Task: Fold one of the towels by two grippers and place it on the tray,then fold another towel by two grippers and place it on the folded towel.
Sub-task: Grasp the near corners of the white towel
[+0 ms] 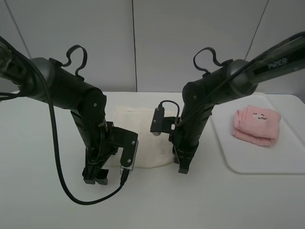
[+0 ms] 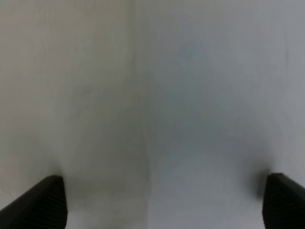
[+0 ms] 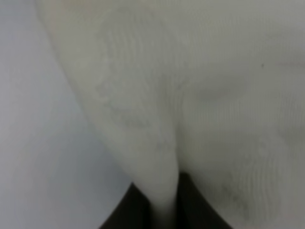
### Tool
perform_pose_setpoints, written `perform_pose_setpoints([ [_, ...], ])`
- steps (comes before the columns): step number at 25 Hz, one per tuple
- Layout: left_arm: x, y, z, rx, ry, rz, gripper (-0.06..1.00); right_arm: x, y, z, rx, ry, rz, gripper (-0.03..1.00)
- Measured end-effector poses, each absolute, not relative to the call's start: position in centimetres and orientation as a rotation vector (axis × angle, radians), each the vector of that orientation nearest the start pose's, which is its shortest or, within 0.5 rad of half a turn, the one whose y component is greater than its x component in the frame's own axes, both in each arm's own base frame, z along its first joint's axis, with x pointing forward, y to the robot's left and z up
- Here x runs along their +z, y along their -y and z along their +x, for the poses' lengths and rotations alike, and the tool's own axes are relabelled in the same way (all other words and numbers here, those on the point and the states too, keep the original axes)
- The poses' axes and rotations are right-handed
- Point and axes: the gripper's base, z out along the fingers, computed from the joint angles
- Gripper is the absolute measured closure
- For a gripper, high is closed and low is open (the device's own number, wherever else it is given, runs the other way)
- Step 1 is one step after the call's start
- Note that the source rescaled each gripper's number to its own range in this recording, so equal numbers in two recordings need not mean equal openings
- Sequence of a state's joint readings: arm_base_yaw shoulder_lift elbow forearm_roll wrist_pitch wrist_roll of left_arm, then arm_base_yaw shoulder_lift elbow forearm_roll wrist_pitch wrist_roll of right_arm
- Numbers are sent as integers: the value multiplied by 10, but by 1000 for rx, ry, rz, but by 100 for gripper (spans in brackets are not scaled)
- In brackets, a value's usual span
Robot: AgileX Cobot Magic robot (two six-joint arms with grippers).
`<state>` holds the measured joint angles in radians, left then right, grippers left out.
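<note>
Cream-white terry is caught in your right gripper (image 1: pixel 183 168): its fingers (image 3: pixel 131 214) are closed together on a raised pinch of the cream-white towel (image 1: pixel 143 138) at the cloth's near right corner, and in the right wrist view the fold runs down into the narrow gap between them. Your left gripper (image 1: pixel 95 180) points down at the table (image 1: pixel 190 205) just beside the towel's near left corner, and its fingers (image 2: pixel 43 205) stand wide apart. The left wrist view is too blurred to tell whether they touch the cloth. The towel lies on the table between your two arms. The pink towel (image 1: pixel 255 125) sits folded in a thick bundle on the tray (image 1: pixel 286 164), well apart to the right
</note>
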<state>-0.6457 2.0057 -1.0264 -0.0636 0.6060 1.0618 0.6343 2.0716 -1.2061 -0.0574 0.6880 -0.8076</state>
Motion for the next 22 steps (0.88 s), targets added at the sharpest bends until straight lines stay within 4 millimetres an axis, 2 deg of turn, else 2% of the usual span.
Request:
perform_pose_setpoints([
  [12, 86, 200, 268, 38, 2177, -2347, -5, 101, -218, 302, -73, -2242, -2057, 96],
  [15, 86, 200, 268, 38, 2177, -2347, -1, 101, -218, 302, -73, -2242, -2057, 96],
  [18, 86, 200, 268, 29, 2171, -2355, 14, 101, -218, 302, -73, -2242, -2057, 96],
  [22, 86, 200, 270, 13, 2172, -2376, 43, 101, -218, 302, -73, -2242, -2057, 96],
])
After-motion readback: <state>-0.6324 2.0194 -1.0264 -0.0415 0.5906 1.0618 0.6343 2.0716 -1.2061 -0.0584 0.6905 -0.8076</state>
